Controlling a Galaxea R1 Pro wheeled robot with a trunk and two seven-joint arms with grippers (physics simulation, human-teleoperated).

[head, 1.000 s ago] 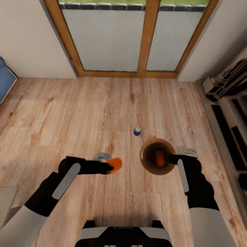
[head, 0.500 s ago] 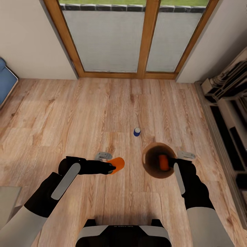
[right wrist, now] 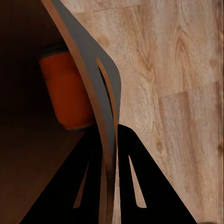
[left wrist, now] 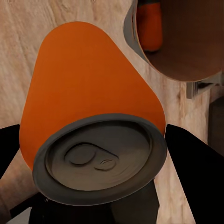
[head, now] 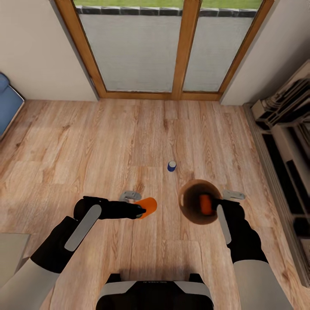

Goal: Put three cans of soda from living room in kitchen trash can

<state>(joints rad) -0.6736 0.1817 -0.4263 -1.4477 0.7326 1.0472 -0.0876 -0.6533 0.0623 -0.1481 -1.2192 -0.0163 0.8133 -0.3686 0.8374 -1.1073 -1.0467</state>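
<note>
1. My left gripper [head: 141,210] has its fingers clenched on 1 orange can [head: 146,207]; the can lies tipped sideways above the wood floor [head: 86,146], its body pointing toward the bin.
2. In the left wrist view that held can [left wrist: 93,102] sits between the 2 dark fingers [left wrist: 196,168], its grey metal top with the pull tab facing the camera.
3. My right gripper [head: 216,206] pinches the rim of the trash can [head: 189,211]: in the right wrist view its fingers [right wrist: 133,186] straddle the thin copper-brown wall [right wrist: 100,107], 1 inside and 1 outside, by the oval handle slot.
4. The trash can is open side up, with a dark interior, and sits just right of the held can; the 2 are near each other but apart.
5. A 2nd orange can [head: 205,204] lies inside the bin against the wall next to my right fingers. It shows in the right wrist view [right wrist: 65,98] and, past the held can, in the left wrist view [left wrist: 149,23].
6. The dark blue can [head: 172,165] stands upright on the floor, alone, beyond the bin toward the glass doors [head: 163,47].
7. A blue sofa corner [head: 7,107] is at the far left and a white shelf unit [head: 284,129] runs along the right.
8. 2 small grey pieces are parts of my grippers, 1 [head: 128,195] at the left one and 1 [head: 234,195] just right of the bin.
</note>
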